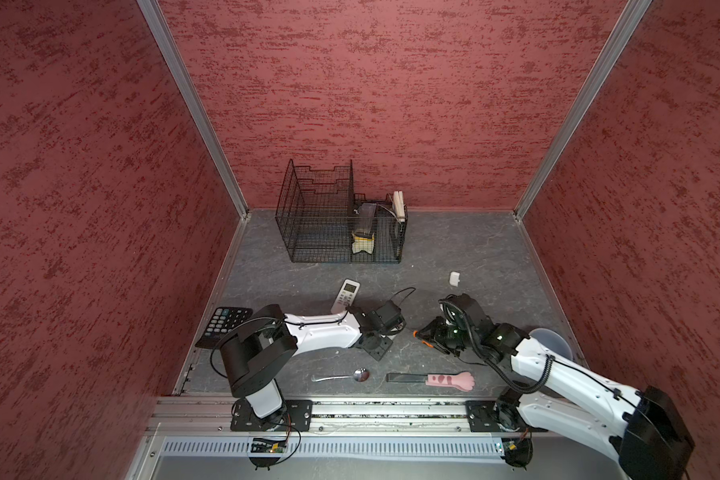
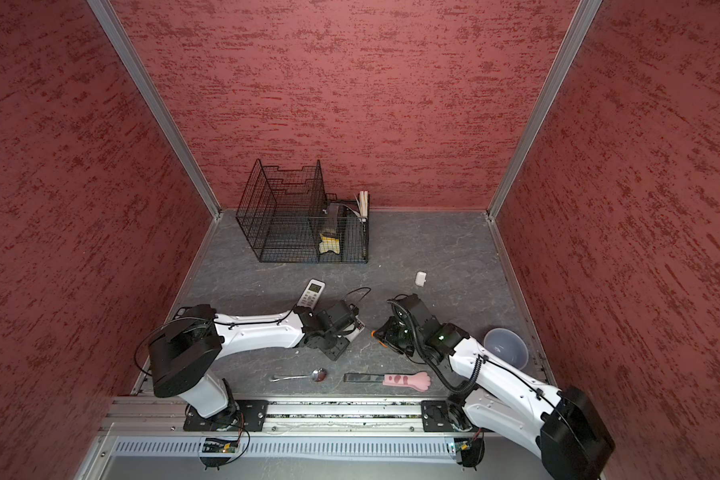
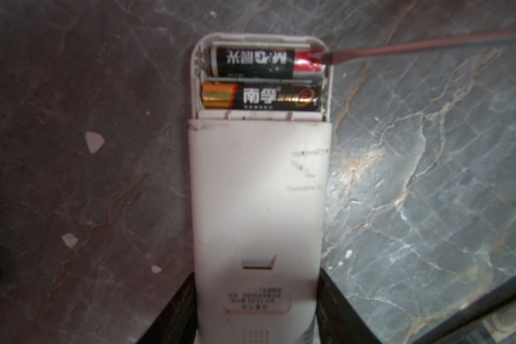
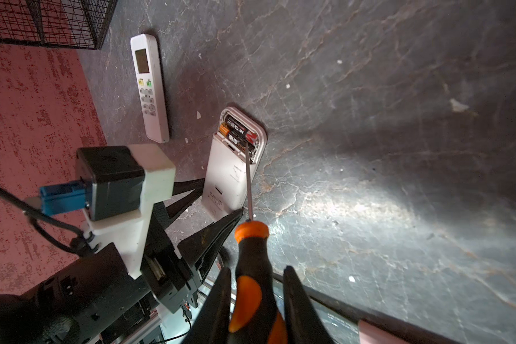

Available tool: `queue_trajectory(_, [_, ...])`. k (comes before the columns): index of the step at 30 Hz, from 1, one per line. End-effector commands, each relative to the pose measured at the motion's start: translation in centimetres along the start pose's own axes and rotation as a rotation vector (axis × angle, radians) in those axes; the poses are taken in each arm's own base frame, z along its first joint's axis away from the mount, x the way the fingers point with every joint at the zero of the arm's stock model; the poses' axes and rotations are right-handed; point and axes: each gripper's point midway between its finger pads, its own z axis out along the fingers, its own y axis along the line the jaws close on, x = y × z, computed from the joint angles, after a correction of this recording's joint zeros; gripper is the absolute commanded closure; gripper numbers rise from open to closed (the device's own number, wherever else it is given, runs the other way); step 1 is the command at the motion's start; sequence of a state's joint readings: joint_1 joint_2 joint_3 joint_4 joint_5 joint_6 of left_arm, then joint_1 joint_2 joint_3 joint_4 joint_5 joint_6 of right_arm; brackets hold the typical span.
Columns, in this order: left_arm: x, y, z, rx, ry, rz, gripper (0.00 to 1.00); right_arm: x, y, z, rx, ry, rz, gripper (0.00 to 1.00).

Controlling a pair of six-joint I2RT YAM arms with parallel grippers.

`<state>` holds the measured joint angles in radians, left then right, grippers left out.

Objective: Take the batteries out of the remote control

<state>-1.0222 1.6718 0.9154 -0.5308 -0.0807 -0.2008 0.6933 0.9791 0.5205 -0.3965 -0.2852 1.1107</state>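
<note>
In the left wrist view the white remote control (image 3: 256,193) lies back up on the table with its battery compartment uncovered. Two batteries sit in it side by side, a black-and-red one (image 3: 259,61) and a black-and-gold one (image 3: 262,96). My left gripper (image 3: 256,300) is shut on the remote's lower body. My right gripper (image 4: 255,286) is shut on the orange-and-black handle of a screwdriver (image 4: 252,268). The screwdriver's shaft (image 3: 414,44) reaches in from the side, and its tip touches the red end of the first battery. In a top view both grippers (image 1: 383,338) (image 1: 427,336) meet mid-table.
A second white remote (image 1: 345,296) lies display up behind the left arm. A small white piece (image 1: 454,278) lies further back, and a wire basket (image 1: 337,220) stands by the rear wall. There is a calculator (image 1: 225,324) at the left and a bowl (image 1: 551,340) at the right. A spoon (image 1: 341,376) and a pink-handled knife (image 1: 433,379) lie in front.
</note>
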Motion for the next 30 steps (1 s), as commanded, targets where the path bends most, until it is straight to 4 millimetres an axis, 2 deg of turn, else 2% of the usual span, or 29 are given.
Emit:
queue_trajectory(1, [1.6,-2.3,1.3,0.088,0.059,0.042,0.49,-0.3,0.0,-0.3,0.002,-0.03,0.022,1.0])
queue_trajectory(16, [1.7,-2.4,1.4,0.088,0.061,0.045,0.49,0.2,-1.2,0.2,0.012,-0.019,0.043,1.0])
queue_trajectory(23, [1.7,-2.4,1.4,0.087,0.062,0.047,0.48,0.1,-1.2,0.5,0.009,-0.016,0.04,1.0])
queue_trajectory(30, [1.7,-2.5,1.4,0.088,0.064,0.048,0.48,-0.1,-0.6,-0.3,0.01,-0.029,0.032,1.0])
